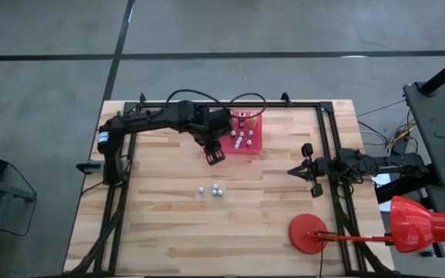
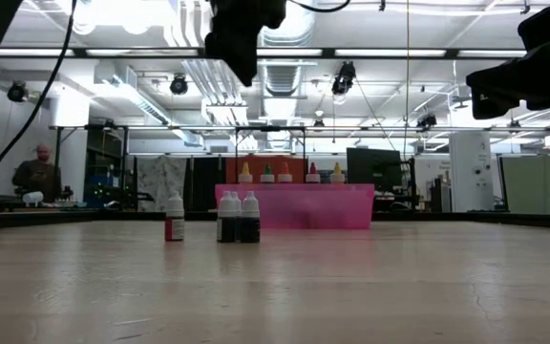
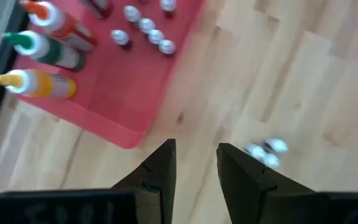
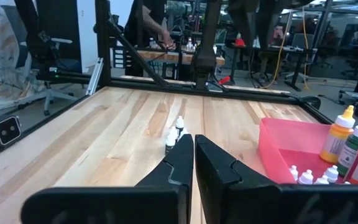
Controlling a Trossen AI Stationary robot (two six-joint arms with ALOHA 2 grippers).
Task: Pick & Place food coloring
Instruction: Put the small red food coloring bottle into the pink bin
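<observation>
**Four small bottles out on the table, the rest in the red tray**

We see the food coloring split into two groups. Four small bottles point(image 1: 216, 190) stand upright on the bare wooden table point(image 1: 168, 232), near its middle; in the low view one stands slightly apart from the other three point(image 2: 238, 217), which are close together and look to be touching. The remaining bottles sit in the red tray point(image 1: 255, 144) toward the far edge of the table: a cluster of small white-capped ones point(image 3: 145, 26) and, along one wall, taller bottles with orange point(image 3: 61, 22), green point(image 3: 45, 51) and yellow point(image 3: 36, 84) tips.

We find the left gripper point(image 1: 214, 157) raised above the table, just beside the tray's near left corner, between the tray and the four loose bottles. Its fingers point(image 3: 160, 174) are parted with a narrow gap and hold nothing; wood shows between them.

The right gripper point(image 1: 298, 171) waits at the right side of the table, well apart from the bottles, pointed toward them. Its fingers point(image 4: 178, 163) are pressed together and empty.

A red disc-shaped stand point(image 1: 308, 232) rests on the table's near right corner. In the low view, a person point(image 2: 38, 174) sits in the room beyond the table.
</observation>
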